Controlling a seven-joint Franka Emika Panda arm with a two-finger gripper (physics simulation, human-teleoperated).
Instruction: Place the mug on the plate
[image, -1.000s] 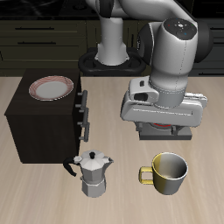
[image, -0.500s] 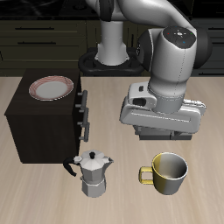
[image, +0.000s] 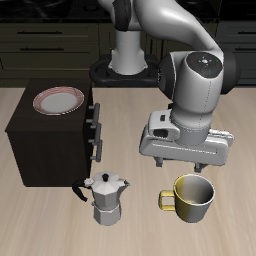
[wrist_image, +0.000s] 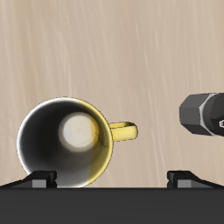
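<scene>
Yellow-olive mug (image: 193, 196) upright at lower right of the exterior frame, just below the end effector (image: 186, 160); end effector open, empty, touching nothing; plate (image: 59, 101) upper left on dark cabinet (image: 45, 145)

I see open tabletop (image: 235, 150) around the mug (image: 192, 197); only the moka pot (image: 106, 198) stands beside its handle, and the dark cabinet (image: 50, 145) rises beyond that pot.

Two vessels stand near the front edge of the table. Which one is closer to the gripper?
The yellow mug. It stands almost directly under the gripper, while the silver moka pot stands farther to the side, in front of the dark cabinet.
</scene>
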